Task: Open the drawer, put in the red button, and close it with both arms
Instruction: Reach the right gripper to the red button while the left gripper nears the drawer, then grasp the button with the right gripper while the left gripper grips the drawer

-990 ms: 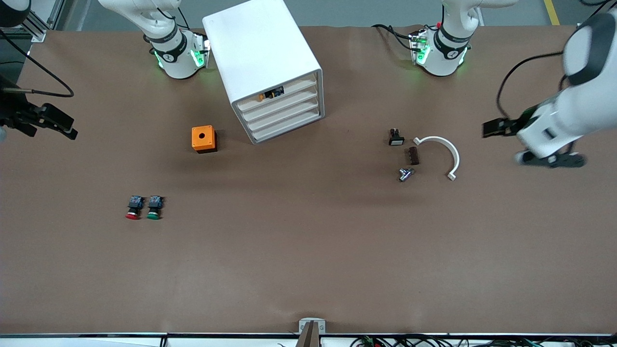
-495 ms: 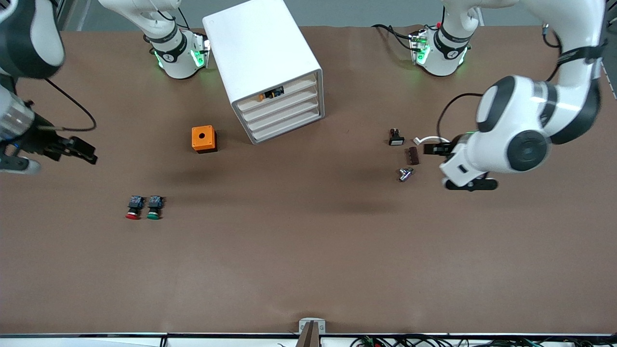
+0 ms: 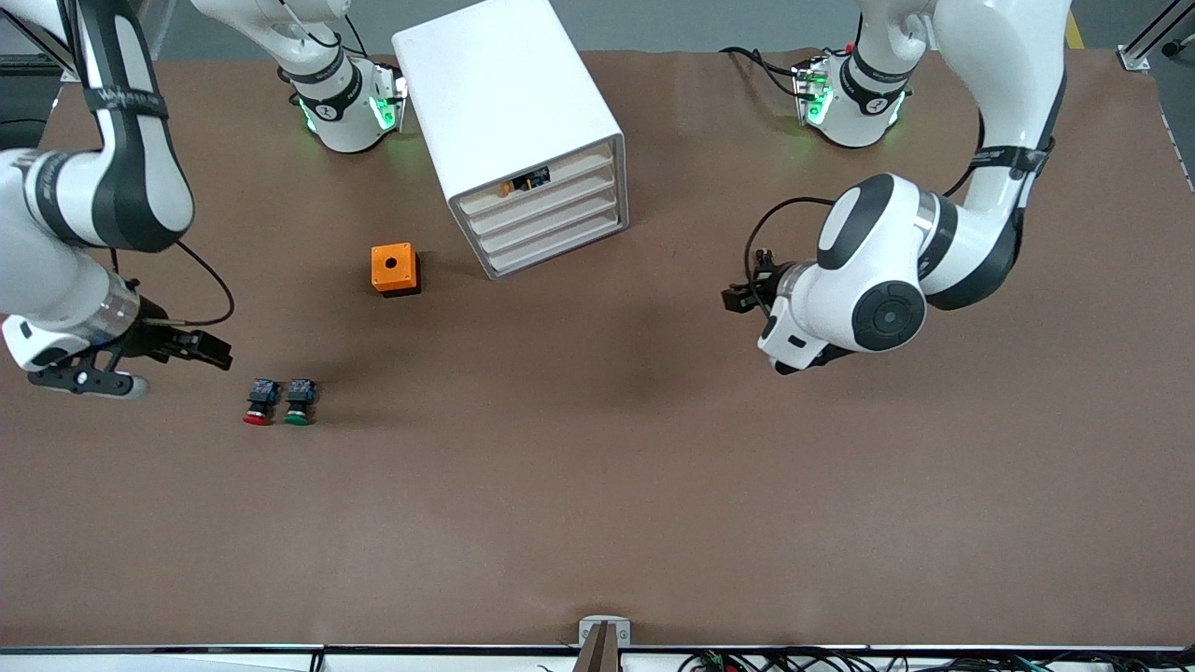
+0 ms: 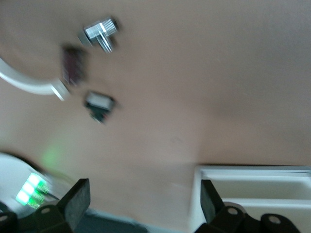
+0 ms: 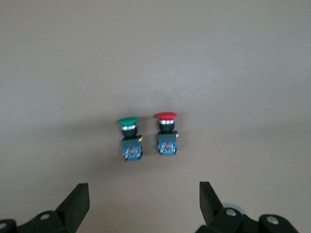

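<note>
Front view, taking the cabinet (image 3: 519,131) as landmark. Nearest the camera, well clear of the cabinet toward the right arm's end of the surface (image 3: 597,504), the red button (image 3: 257,401) lies on its side just beside the green button (image 3: 299,401). The right pincer (image 3: 213,352) hangs over the surface near the red button. An orange box (image 3: 395,269) sits close to the cabinet's front corner. The left pincer (image 3: 735,299) hangs over the surface toward the left arm's end. The drawer (image 3: 546,197), second from the top, is shut.

The right wrist view alone shows the right pincer's fingers (image 5: 77,201) spread wide, empty. The left wrist view alone shows the left pincer's fingers (image 4: 77,203) apart, and the items the arm hides in front: a metal fitting (image 4: 99,34), a dark block (image 4: 73,65), a white curved piece (image 4: 29,83) and a small black switch (image 4: 99,104).
</note>
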Motion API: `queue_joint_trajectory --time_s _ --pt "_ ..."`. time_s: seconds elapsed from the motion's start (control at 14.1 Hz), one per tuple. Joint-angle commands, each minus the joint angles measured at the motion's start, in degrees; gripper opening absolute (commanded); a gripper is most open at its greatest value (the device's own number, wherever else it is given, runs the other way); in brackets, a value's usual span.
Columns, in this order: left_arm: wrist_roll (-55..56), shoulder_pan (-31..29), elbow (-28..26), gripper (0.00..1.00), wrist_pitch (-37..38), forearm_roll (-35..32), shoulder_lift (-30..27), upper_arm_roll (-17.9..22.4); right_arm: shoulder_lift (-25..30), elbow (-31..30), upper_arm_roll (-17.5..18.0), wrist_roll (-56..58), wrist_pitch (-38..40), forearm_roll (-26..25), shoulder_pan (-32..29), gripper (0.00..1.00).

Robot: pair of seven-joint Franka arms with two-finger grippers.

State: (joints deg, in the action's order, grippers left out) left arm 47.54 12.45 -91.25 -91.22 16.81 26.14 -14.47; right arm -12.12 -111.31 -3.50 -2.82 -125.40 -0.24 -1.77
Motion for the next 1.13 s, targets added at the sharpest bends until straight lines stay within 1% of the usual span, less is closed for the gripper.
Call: queue_joint_trajectory --time_s 0.0,0.14,0.28,0.35,0.49,0.64,0.85,0.99,1.06 --pt "14.1 1.3 6.2 1.00 1.3 8.2 6.4 -0.6 -4.1 0.5 0.7 1.7 -4.4 0.3 -2.1 1.00" --pt "27.0 1.9 10.1 1.00 1.3 16.6 11.6 -0.6 -6.6 0.0 0.7 1.9 -8.1 0.3 -3.0 1.00" --pt "34.6 2.0 11.4 1.00 1.3 21.2 15.2 -2.0 -9.3 -1.1 0.7 2.0 -11.9 0.2 -3.8 1.00" --pt "37.8 2.2 11.6 1.00 1.1 22.8 16.4 -2.1 -10.2 -2.1 0.7 2.0 -14.8 0.3 -3.9 1.00" --pt "47.9 4.2 11.7 1.00 1.1 25.4 19.5 -2.1 -11.9 -4.3 0.8 2.9 -19.9 0.3 -4.0 1.00" --pt "56.2 5.2 11.8 1.00 1.1 28.5 22.3 -2.1 -14.0 -5.6 0.9 2.8 -23.4 0.6 -4.4 1.00" --pt "64.4 7.8 12.9 1.00 1.0 32.2 24.6 -2.0 -15.8 -6.6 0.9 2.7 -24.8 0.9 -4.5 1.00" --pt "69.6 8.3 12.8 1.00 1.3 35.3 25.6 -2.1 -16.4 -7.3 0.9 2.7 -25.2 0.9 -4.5 1.00" --pt "70.7 9.1 12.7 1.00 1.7 35.7 25.8 -2.1 -16.8 -7.6 0.9 2.7 -25.2 0.9 -4.5 1.00"
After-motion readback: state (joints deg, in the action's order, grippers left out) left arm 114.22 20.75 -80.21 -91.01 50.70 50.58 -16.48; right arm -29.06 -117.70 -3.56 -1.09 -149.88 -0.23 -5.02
